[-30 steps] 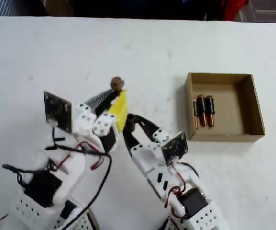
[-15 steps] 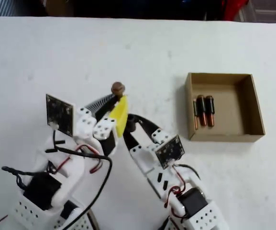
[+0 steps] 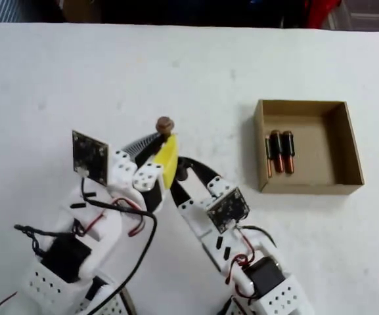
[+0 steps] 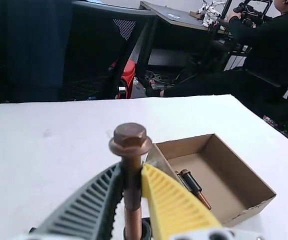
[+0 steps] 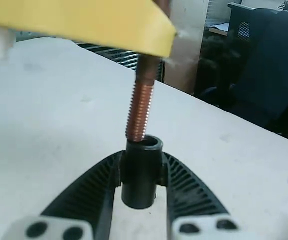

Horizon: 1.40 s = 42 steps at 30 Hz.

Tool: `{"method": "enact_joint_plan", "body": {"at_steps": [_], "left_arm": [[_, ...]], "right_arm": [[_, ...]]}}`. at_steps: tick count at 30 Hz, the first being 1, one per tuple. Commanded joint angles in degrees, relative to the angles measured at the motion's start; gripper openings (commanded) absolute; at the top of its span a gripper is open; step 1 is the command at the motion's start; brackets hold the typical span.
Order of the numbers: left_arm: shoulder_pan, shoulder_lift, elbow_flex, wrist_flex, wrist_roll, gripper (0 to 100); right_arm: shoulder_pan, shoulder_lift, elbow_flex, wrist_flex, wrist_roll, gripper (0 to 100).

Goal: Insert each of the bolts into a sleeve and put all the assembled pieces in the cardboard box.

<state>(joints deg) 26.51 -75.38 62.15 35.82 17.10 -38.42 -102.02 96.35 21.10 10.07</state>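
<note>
High view, holds: the left gripper (image 3: 163,138) pinches the bolt (image 3: 164,124) upright. The right gripper (image 3: 180,172) clasps the sleeve (image 3: 181,170) just beneath it. Three finished pieces (image 3: 279,151) lie in the cardboard box (image 3: 307,104), close together.
High view, risk: the two arms are crowded together, so a sideways nudge could knock one against the other.
Left wrist view, grip: the jaws sit narrow on the shank below the bolt (image 4: 130,140) head.
Left wrist view, risk: the thin shank may slip or tilt if its tip catches.
Right wrist view, alignment: the threaded tip (image 5: 140,115) is at the mouth of the sleeve (image 5: 141,172), leaning slightly and off-centre.
Right wrist view, risk: pressing down now could jam the threads on the rim or push the sleeve out of its jaws.
</note>
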Motion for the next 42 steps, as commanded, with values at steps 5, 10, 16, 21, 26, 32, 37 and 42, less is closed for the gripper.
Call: {"method": "enact_joint_plan", "body": {"at_steps": [5,10,16,21,26,32,37,42], "left_arm": [[1.0,-1.1,0.4,-3.5,0.4,2],[1.0,-0.9,0.4,-3.3,0.6,2],[1.0,-1.2,4.9,-3.2,0.4,2],[1.0,-1.2,8.1,-3.2,0.7,2],[1.1,-1.2,10.2,-3.0,0.7,2],[1.1,-1.3,13.2,-3.0,0.4,2],[1.1,-1.3,13.8,-2.9,0.4,2],[1.1,-1.3,13.8,-3.0,0.4,2]], "right_arm": [[0.0,-1.1,0.5,-1.3,0.8,1.7],[0.0,-1.1,0.5,-1.3,0.8,1.7],[0.2,-1.1,0.5,-1.3,0.7,1.7],[0.3,-1.1,0.5,-1.3,0.7,1.7],[0.3,-1.1,0.5,-1.3,0.7,1.7],[0.3,-1.1,0.5,-1.3,0.7,1.7],[0.3,-1.1,0.5,-1.3,0.7,1.7],[0.4,-1.1,0.5,-1.2,0.7,1.7]]}}
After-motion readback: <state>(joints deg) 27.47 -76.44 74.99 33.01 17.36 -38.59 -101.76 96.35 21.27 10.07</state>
